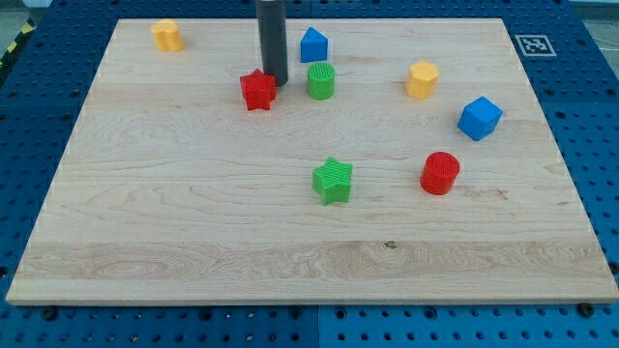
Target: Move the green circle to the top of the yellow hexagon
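Observation:
The green circle (321, 80) stands near the view's top centre of the wooden board (193, 193). The yellow hexagon (422, 79) lies to its right, at about the same height in the view. My tip (276, 81) is down on the board between the red star (258, 90) and the green circle, close to the star's right side and a short gap left of the circle. The dark rod rises out of the view's top.
A blue block (313, 44) sits just above the green circle. A yellow block (167, 35) is at top left. A blue cube (480, 118) and red cylinder (440, 173) are at the right. A green star (333, 181) is at centre.

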`<state>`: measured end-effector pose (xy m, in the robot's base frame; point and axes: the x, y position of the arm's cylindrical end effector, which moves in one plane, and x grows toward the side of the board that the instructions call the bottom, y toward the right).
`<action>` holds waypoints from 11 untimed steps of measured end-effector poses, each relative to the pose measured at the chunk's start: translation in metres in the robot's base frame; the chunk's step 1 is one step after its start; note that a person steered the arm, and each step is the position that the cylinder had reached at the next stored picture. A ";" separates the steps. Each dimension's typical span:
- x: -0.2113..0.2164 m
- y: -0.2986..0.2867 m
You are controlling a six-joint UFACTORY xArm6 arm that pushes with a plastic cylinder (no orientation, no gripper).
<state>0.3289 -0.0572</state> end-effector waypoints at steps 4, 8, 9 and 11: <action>0.033 0.080; -0.015 0.129; -0.008 0.123; -0.040 0.142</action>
